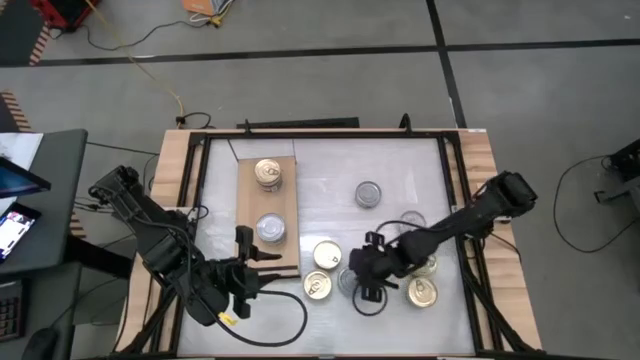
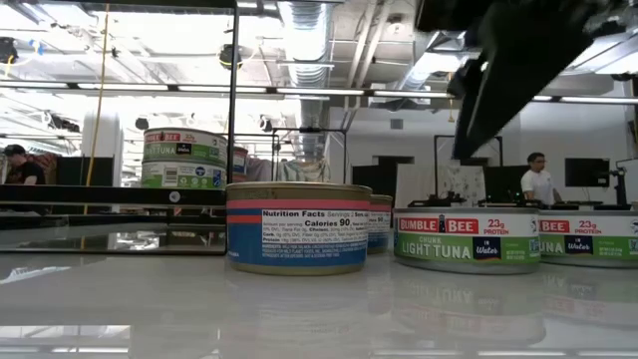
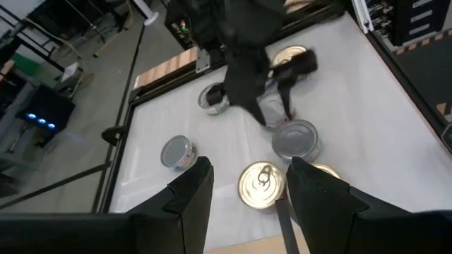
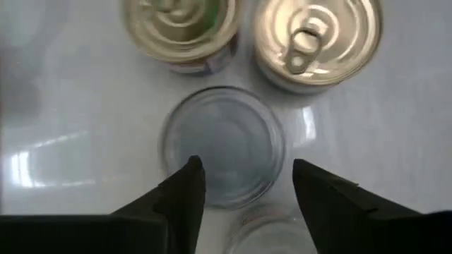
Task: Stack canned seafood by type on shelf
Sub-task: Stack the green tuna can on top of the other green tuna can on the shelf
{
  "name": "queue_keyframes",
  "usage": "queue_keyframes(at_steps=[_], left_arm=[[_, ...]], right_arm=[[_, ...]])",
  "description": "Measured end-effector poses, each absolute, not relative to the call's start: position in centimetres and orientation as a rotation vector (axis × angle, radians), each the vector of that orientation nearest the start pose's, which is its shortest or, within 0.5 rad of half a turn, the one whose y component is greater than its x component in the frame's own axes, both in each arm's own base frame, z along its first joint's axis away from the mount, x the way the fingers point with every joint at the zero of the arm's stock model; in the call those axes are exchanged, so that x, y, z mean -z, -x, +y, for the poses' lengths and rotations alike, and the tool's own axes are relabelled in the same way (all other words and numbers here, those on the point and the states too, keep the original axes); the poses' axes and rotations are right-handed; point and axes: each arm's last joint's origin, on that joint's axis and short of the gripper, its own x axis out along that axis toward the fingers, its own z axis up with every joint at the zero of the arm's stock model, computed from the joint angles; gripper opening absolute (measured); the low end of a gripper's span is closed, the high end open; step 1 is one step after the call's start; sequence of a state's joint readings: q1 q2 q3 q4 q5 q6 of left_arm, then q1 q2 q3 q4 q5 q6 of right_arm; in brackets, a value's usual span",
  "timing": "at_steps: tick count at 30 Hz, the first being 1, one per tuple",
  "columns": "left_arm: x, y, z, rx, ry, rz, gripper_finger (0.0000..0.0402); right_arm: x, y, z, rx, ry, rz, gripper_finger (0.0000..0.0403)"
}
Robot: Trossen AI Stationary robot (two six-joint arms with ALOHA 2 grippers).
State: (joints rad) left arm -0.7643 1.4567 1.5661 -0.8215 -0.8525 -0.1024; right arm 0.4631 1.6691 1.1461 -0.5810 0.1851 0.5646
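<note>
The shelf [image 1: 250,200], a tan board, stands on the table's left half. On it sit a gold-topped tin [image 1: 267,173] and a silver-topped tin [image 1: 270,230]. Several more tins stand on the white tabletop near the front. My right gripper [image 4: 244,183] hovers open above a silver-grey-topped tin [image 4: 222,144], one finger to each side and clear of it. Two gold-topped tins [image 4: 185,28] [image 4: 318,35] stand just beyond that tin. My left gripper [image 3: 247,197] is open and holds nothing; it hangs by the shelf's near end [image 1: 262,268].
A lone silver-topped tin [image 1: 368,194] stands mid-table, and gold-topped ones [image 1: 421,292] [image 1: 327,254] flank my right gripper. Wooden side rails [image 1: 478,170] and a black frame bound the tabletop. In the low view the shelf's tins [image 2: 184,160] stand at the left, and people show in the room behind.
</note>
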Motion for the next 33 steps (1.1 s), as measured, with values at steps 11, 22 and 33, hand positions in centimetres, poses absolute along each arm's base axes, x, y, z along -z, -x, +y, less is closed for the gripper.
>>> queue_keyframes(at_steps=[11,22,33], left_arm=[[-39.5,-22.6,-18.7,-0.099,-0.418,0.491,0.0173],[-39.5,-22.6,-18.7,-0.1,-0.417,0.492,0.0173],[-39.4,-22.6,-18.7,-0.1,-0.416,0.497,0.0173]], right_arm=[[-17.9,-32.3,11.1,0.073,-0.147,1.174,0.0154],[-15.7,-33.1,8.5,0.152,-0.172,1.278,0.0102],[-18.7,-31.1,0.5,0.324,-0.104,1.359,0.0071]])
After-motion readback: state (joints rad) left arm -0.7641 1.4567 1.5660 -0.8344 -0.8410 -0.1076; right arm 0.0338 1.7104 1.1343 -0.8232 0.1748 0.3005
